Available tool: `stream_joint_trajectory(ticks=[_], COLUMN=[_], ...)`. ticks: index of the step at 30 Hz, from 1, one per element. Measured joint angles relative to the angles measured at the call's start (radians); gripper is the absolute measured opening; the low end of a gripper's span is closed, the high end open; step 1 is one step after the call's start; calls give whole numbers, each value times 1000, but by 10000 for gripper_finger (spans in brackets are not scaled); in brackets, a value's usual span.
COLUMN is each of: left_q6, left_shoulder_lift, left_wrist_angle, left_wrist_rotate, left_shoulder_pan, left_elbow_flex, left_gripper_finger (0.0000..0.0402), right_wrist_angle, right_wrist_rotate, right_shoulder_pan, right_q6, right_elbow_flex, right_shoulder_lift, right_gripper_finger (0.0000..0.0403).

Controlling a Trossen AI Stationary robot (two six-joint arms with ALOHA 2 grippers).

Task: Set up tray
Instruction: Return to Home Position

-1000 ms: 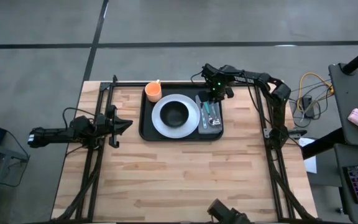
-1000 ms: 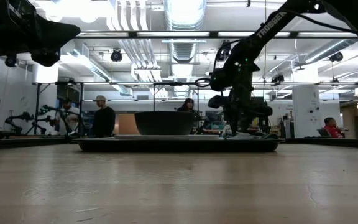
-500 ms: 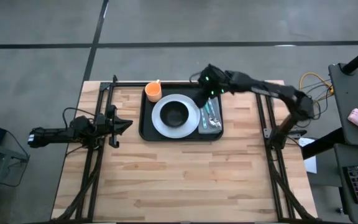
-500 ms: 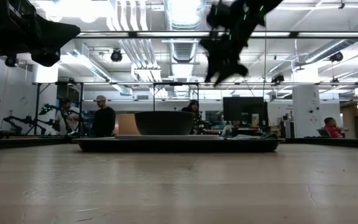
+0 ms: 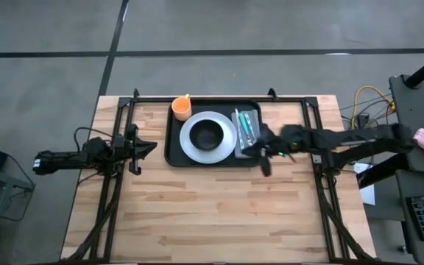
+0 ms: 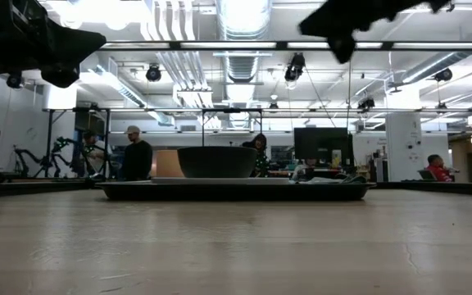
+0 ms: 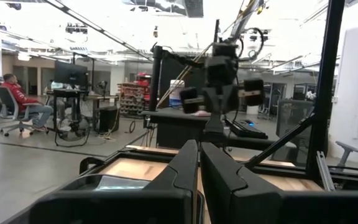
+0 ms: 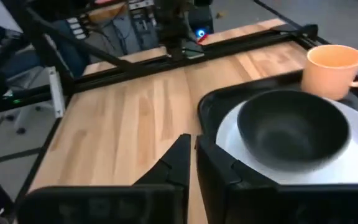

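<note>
Hovering the empty right claw (image 5: 262, 156), pinched closed, high by the right rim of the tray (image 5: 174, 149) at the far middle of the counter (image 5: 212, 213), left claw (image 5: 147, 147) waiting closed, calling for a high swing home clear of the cutlery (image 5: 246, 131) on the napkin (image 5: 256, 118), plate (image 5: 190, 140) and bowl (image 5: 208, 135) alongside, orange cup (image 5: 181, 109) farthest back.

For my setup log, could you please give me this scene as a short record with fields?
Tray: black, between the arms, holds all items
Plate: white, centre of tray, black bowl on it
Cup: orange, tray's top-left corner in the high view
Napkin: grey, right of plate, cutlery on it
Right gripper: shut, over tray's lower-right corner
Left gripper: shut, left of tray, apart from it
</note>
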Motion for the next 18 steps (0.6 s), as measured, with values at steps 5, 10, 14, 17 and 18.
stream_joint_trajectory(ticks=[5, 10, 14, 17, 18], left_q6=[59, 94, 76, 75, 67], left_shoulder_lift=[0, 0, 0, 0, 0], left_wrist_angle=[-1, -3, -1, 0, -3], left_wrist_rotate=[-25, -25, -25, -25, -24], left_shoulder_pan=[0, 0, 0, 0, 0], left_elbow_flex=[0, 0, 0, 0, 0], left_gripper_finger=[1, 1, 1, 1, 1], right_wrist_angle=[-9, -6, -52, -58, -66], right_wrist_rotate=[65, 77, 67, 73, 71], right_shoulder_pan=[64, 75, 77, 75, 76], right_q6=[22, 27, 18, 12, -2], right_elbow_flex=[-188, -350, -465, -541, -563], right_shoulder_lift=[-238, -497, -684, -816, -858], right_gripper_finger=[9, 8, 8, 8, 8])
